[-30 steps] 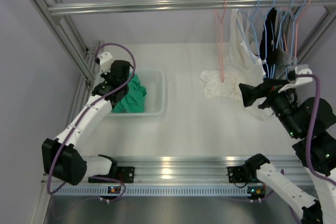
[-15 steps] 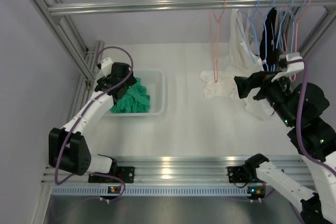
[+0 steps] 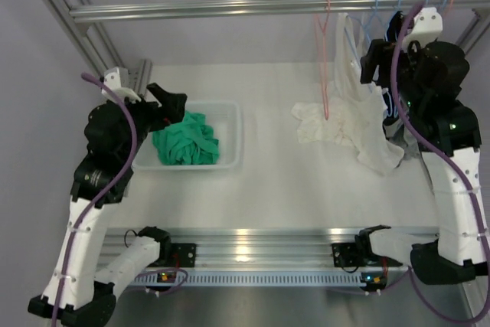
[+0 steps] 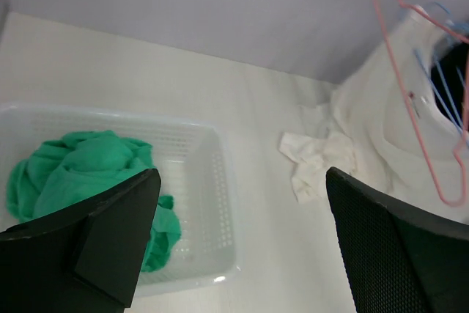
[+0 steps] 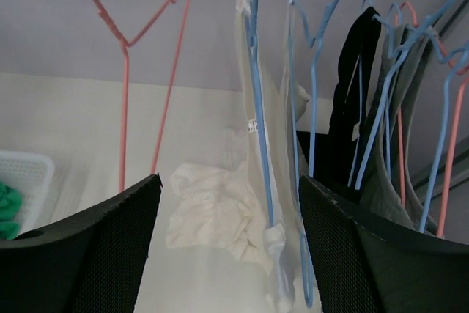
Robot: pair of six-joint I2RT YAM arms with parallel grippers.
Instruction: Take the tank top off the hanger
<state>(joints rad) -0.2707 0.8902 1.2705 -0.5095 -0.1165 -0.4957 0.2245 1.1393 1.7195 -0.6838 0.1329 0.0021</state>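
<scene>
The white basket (image 3: 228,140), toward 9 o'clock on the table (image 3: 276,181), is holding a crumpled green garment (image 3: 186,140) and nothing else. The left gripper (image 3: 170,103) is hovering over the basket's 10 o'clock corner with its jaws wide and empty.

The tank top (image 3: 366,112) is hanging at 2 o'clock on a blue hanger (image 3: 354,36) from the rail (image 3: 230,10). Its hem is pooling on the table beside a crumpled white cloth (image 3: 315,125). The right gripper (image 3: 370,63) is hovering by it, jaws spread and gripping nothing.

The right wrist view is showing what the top view blurs. The blue hanger (image 5: 258,108) and sheer tank top (image 5: 282,159) are lying in line with the gap of the right gripper (image 5: 229,181). An empty pink hanger (image 5: 124,71) is at 10 o'clock and dark garments (image 5: 352,93) at 2 o'clock. The left wrist view is showing the basket's (image 4: 212,203) mesh wall between the fingers of the left gripper (image 4: 240,181).

Since a second ago, the left gripper has let go of the green garment and lifted clear. The right gripper has moved mostly level toward the rail.
</scene>
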